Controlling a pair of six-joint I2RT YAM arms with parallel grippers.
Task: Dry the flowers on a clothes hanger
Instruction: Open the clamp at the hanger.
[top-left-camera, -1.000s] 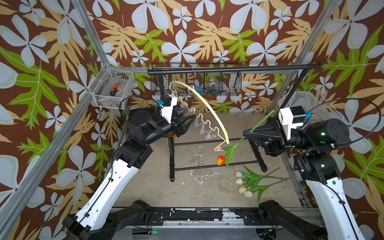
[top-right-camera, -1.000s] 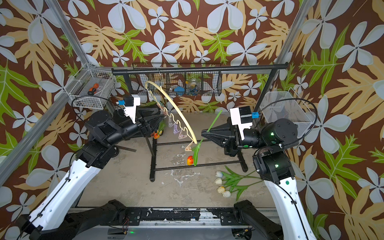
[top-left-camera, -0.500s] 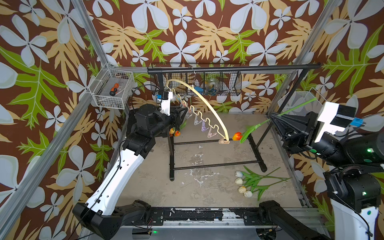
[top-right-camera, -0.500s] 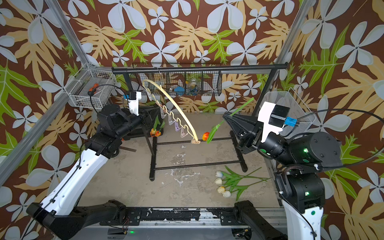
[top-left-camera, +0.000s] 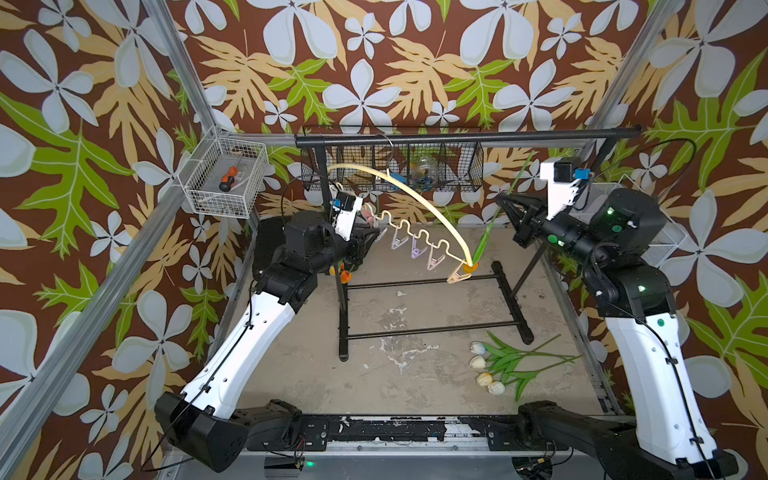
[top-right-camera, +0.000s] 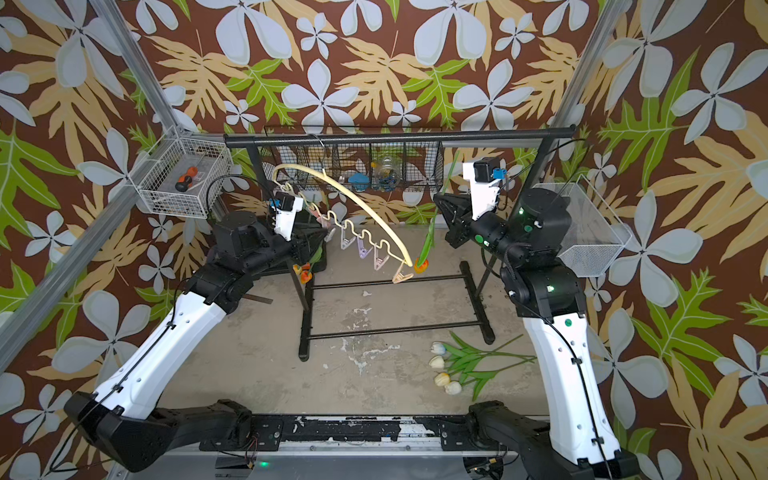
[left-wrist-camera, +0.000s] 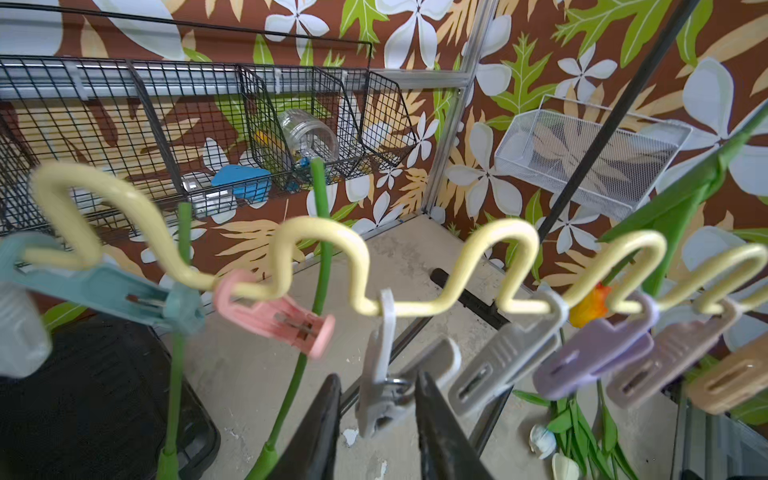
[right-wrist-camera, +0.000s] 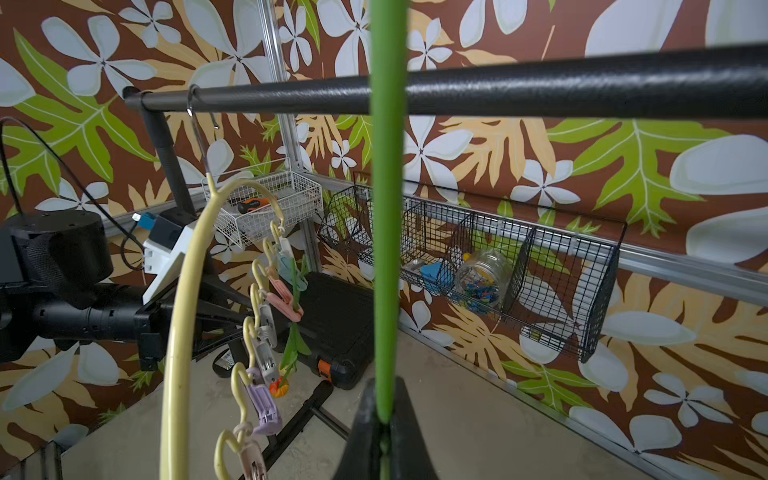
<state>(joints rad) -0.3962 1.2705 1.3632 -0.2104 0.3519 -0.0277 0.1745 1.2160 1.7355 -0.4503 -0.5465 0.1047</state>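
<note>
Tulip (right-wrist-camera: 386, 208) hangs head-down, stem clamped in the right gripper (right-wrist-camera: 385, 392). Left gripper (left-wrist-camera: 376, 378) narrowly straddles a grey clothespin (left-wrist-camera: 384, 328); it should squeeze squarely to open the mouth.

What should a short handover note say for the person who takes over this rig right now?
Left hand: jaws apart on either side of the grey plastic clothespin, beside the pink plastic clothespin on the cream arc-shaped clothes hanger; no clear squeeze yet.
Right hand: shut on the green stem of an orange-headed artificial tulip, head down near the hanger's end.
Done: two orange tulips seem clipped, at the teal plastic clothespin and the pink one.
To do: clip the held tulip, then the four white-cream tulips lying on the beige tabletop.
</note>
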